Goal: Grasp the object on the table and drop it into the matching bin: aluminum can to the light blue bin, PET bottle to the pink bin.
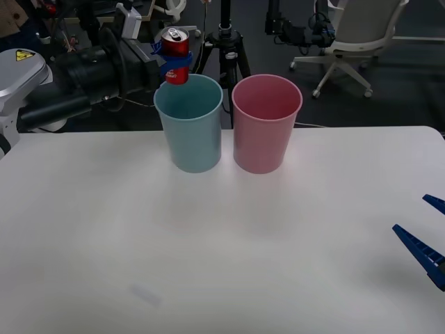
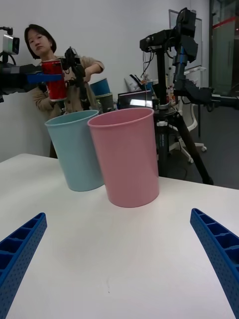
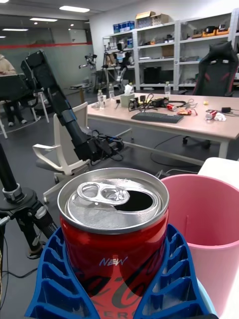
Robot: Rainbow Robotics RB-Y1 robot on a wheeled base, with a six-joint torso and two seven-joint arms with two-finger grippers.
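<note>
The left gripper (image 1: 175, 64) sits at the upper left of the front view, its blue fingers (image 3: 52, 279) clamped around the upright red can (image 1: 175, 54), held over the far rim of the light blue bin (image 1: 189, 125). The pink bin (image 1: 266, 124) stands just beside it on the white counter (image 1: 208, 243). The right gripper (image 2: 117, 254) waits at the lower right, fingers spread wide.

Red can (image 3: 113, 239) in left pincer (image 3: 117, 279)
</note>
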